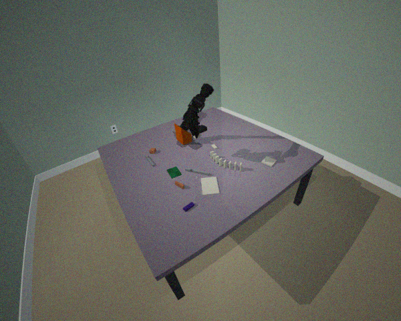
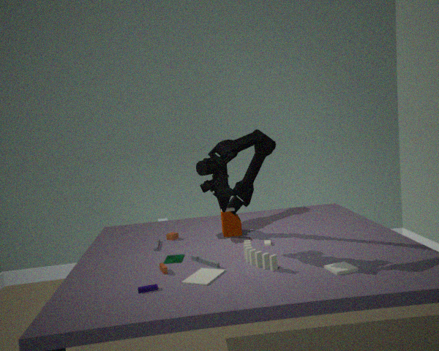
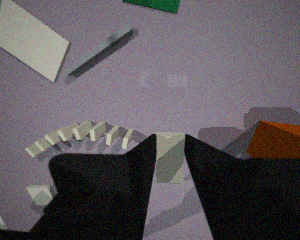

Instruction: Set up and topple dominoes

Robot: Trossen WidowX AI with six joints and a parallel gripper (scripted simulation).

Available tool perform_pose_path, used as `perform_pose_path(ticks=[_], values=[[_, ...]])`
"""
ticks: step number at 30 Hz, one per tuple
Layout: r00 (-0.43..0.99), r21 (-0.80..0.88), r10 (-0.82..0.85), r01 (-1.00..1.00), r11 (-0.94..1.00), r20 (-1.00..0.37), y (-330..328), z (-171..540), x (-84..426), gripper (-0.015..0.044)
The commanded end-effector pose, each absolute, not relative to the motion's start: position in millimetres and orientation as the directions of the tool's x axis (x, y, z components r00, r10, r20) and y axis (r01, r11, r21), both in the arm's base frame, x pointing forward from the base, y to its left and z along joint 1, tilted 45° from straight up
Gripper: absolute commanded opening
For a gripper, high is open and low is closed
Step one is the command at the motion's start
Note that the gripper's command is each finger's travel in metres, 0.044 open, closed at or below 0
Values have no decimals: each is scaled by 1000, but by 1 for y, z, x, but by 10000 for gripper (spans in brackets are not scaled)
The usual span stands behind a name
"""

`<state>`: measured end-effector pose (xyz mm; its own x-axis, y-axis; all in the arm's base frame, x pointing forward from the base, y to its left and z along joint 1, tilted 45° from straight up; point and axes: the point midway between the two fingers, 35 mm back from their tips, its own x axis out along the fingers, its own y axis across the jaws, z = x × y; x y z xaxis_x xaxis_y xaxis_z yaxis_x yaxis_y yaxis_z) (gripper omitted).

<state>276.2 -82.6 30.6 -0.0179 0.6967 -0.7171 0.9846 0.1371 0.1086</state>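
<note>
Pale green walls (image 1: 315,69) (image 2: 174,75) around a purple table (image 1: 152,221) (image 2: 110,302) (image 3: 215,60) above tan floor (image 1: 65,241) (image 2: 12,302).

The top view looks steeply down across the desk (image 1: 194,221) (image 2: 227,302) toward a wall corner. The exterior view faces the arm (image 1: 194,110) (image 2: 263,145) from lower, beyond the near edge. The wrist view looks closely down past the pincer (image 3: 170,145); all share the domino row (image 1: 224,163) (image 2: 258,258) (image 3: 82,131).
</note>
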Motion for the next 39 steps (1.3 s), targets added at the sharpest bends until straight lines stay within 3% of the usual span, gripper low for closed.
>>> perform_pose_path(ticks=[1, 5, 15, 39], values=[[-17, 193, 692, 955, 225, -722, -119, 3, 252, 107], [-18, 284, 694, 904, 319, -720, -143, -22, 226, 107], [-34, 267, 673, 902, 338, -739, -140, -25, 225, 107], [-127, 3, 230, 871, 492, -965, -118, -58, 217, 107]])
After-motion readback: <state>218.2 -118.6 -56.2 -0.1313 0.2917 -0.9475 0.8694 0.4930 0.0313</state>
